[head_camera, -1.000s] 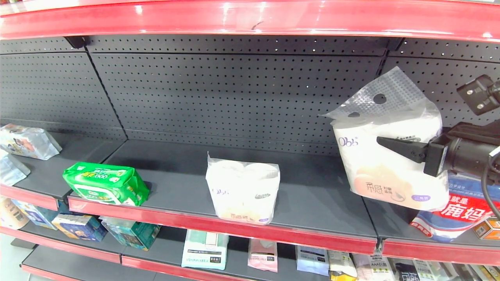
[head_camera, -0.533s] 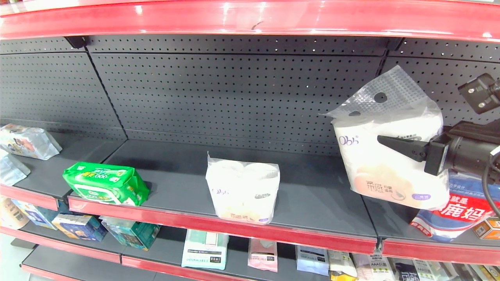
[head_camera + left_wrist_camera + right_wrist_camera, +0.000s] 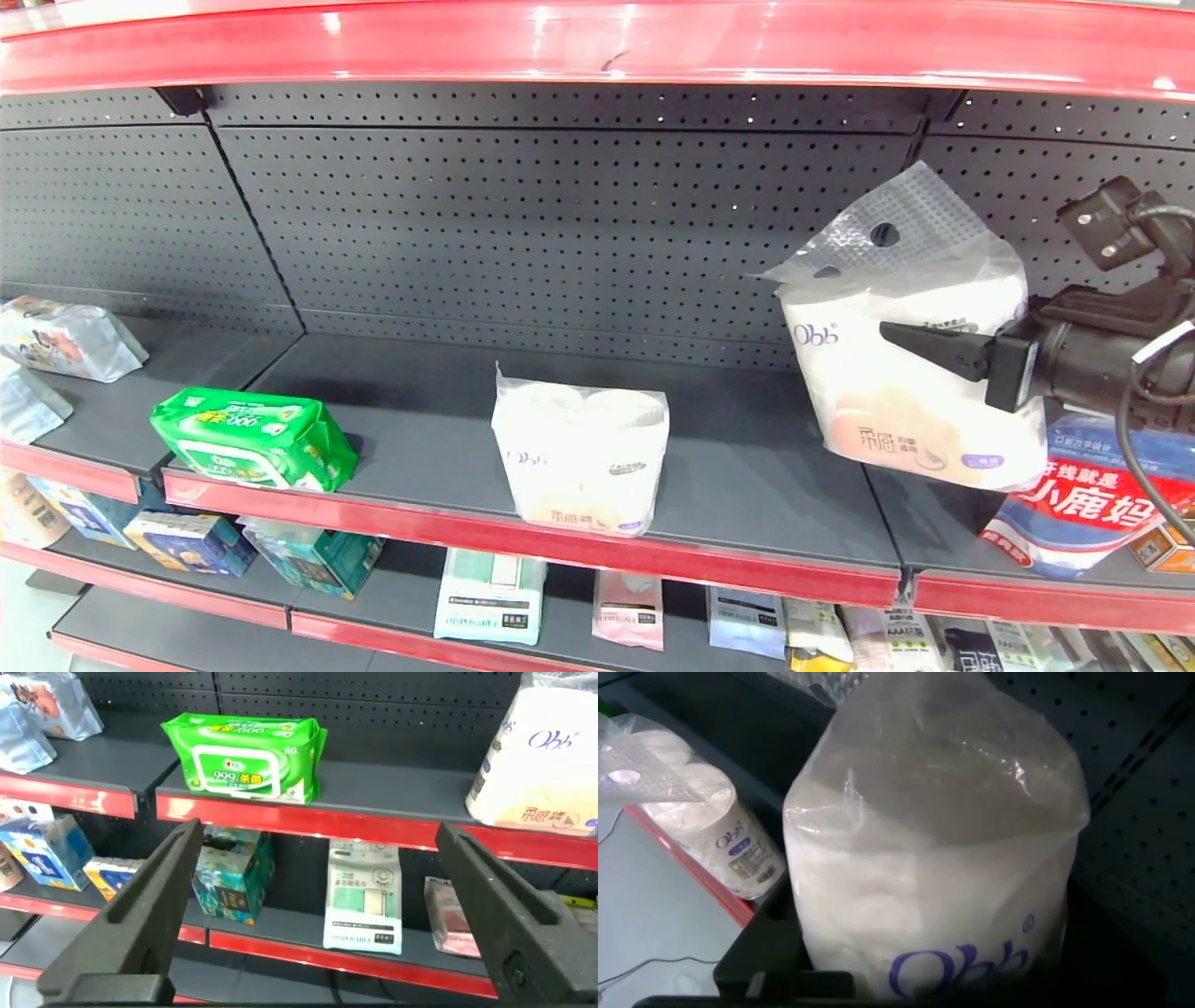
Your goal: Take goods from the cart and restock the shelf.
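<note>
Item: tissue pack (image 3: 887,420). Clamped in right gripper (image 3: 920,343), aloft, not yet set down.
Shelf (image 3: 747,485): blue, white and red pack below gripper.
Matching pack (image 3: 581,457): already stocked, lower, well beyond gripper's fingertips.
Left gripper (image 3: 320,831): spread wide, empty.
Obscured: right gripper's far finger, behind pack. Goods left to stock: cannot tell.

Wipes pack (image 3: 254,453) left on shelf (image 3: 411,420), tissue pack (image 3: 581,462) centre; second pack (image 3: 868,411) right
</note>
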`<state>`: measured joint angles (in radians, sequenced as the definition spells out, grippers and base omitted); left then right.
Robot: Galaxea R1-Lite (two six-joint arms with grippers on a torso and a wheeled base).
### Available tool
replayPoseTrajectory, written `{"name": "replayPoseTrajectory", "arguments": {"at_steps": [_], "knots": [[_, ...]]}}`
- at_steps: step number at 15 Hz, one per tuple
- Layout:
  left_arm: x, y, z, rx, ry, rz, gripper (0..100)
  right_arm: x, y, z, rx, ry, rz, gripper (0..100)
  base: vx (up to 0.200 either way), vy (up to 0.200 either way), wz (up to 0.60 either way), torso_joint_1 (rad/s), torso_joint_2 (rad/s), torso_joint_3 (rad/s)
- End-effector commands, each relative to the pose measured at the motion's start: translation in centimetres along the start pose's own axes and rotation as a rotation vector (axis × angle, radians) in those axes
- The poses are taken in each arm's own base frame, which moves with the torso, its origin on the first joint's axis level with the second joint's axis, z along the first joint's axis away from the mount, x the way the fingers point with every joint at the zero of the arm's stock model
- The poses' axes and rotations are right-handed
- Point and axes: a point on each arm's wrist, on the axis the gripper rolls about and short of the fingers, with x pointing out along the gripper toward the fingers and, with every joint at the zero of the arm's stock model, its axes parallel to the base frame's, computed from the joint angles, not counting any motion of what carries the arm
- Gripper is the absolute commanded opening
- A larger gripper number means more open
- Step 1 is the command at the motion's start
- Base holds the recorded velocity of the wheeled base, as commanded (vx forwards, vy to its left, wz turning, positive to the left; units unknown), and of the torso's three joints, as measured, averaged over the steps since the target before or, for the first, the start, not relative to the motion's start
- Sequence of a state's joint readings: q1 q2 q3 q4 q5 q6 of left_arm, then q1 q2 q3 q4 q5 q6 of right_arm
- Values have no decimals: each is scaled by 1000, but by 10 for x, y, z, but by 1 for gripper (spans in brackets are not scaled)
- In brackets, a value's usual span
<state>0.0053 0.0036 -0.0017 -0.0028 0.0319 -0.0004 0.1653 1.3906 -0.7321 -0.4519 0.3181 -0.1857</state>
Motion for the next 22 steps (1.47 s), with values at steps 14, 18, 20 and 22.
{"name": "replayPoseTrajectory", "arguments": {"at_steps": [14,18,20,22], "knots": [[0,0,0,-1,-2,1,100,144,19,-43,115,-108,158,0,0,0,0,0,0,0],[0,0,0,-1,-2,1,100,158,18,-53,102,-140,283,0,0,0,0,0,0,0],[0,0,0,0,-1,1,100,165,15,-62,89,-145,345,0,0,0,0,0,0,0],[0,0,0,0,-2,1,100,178,13,-68,63,-162,393,0,0,0,0,0,0,0]]}}
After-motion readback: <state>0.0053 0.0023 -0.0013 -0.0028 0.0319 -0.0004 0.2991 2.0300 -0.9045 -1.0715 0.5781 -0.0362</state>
